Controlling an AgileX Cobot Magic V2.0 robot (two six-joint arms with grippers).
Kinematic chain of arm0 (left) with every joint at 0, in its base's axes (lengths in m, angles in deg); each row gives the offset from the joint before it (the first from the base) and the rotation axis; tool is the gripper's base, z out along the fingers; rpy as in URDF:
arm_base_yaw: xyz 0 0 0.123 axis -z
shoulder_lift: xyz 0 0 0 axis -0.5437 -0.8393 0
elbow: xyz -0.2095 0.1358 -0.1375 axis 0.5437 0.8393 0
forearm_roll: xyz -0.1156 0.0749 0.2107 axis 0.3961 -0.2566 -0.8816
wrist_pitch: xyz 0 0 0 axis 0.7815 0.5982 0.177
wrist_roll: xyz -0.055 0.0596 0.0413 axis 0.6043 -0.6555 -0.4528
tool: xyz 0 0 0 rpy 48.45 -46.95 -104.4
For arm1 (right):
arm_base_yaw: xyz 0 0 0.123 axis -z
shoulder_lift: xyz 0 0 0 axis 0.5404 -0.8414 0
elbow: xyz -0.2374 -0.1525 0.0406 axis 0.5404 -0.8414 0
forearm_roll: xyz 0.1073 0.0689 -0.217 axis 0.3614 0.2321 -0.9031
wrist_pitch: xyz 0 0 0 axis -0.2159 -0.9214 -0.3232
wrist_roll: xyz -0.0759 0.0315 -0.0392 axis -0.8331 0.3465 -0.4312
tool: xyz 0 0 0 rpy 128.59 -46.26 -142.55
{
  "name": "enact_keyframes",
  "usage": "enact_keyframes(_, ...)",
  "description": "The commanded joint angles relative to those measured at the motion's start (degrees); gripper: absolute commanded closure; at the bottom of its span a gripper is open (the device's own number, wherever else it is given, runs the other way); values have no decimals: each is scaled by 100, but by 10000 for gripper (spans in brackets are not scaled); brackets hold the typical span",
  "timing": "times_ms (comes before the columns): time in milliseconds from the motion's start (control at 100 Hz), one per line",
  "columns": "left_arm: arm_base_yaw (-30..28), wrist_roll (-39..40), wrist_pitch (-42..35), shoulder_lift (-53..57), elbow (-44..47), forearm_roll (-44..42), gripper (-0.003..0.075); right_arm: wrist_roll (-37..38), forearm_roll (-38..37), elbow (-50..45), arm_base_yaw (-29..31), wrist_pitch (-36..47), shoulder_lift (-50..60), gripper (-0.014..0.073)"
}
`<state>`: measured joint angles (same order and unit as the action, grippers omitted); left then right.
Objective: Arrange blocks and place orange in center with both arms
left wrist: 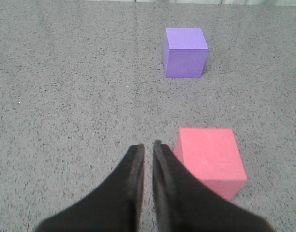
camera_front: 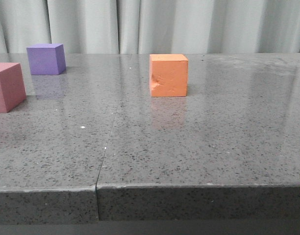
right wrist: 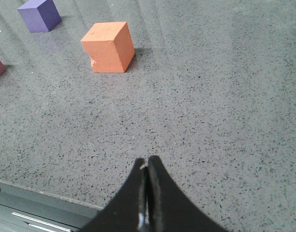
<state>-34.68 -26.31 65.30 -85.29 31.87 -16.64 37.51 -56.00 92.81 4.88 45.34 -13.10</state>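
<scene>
3 foam cubes sit on the grey speckled desk (camera_front: 199,142), all resting flat and apart from one another. In the front view the orange cube (camera_front: 168,75) stands near the middle of the desk, its dented face turned toward the camera, with the gouge at that face's left edge. The purple cube (camera_front: 46,58) is far back on the left, and the pink cube (camera_front: 7,86) is nearer and further left, cut off by the picture's edge. A seam (camera_front: 107,142) runs front to back through the desk, left of the orange cube. Grey curtains (camera_front: 150,24) hang behind. Neither arm shows in the front view. The left hand (left wrist: 148,147) has its 2 fingers drawn narrow, almost touching, with nothing between them; it hangs just beside the pink cube (left wrist: 211,159), with the purple cube (left wrist: 185,51) beyond. The right hand (right wrist: 147,166) is pressed together at the tips and holds nothing; it sits over the desk's near edge, well apart from the orange cube (right wrist: 108,47).
</scene>
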Motion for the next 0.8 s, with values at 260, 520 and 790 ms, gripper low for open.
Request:
enact_keyframes(260,-11,-435,-505,-828,-924,33,41,-30,-104,143,20,447,-48,661)
enact_keyframes(520,431,-715,-404,-1352,-1597,168,81,-30,-104,143,20,447,-48,661)
enact_keyframes(790,1263,-1545,761,-2345,-2727,255,93,-30,-104,143,20,447,-48,661)
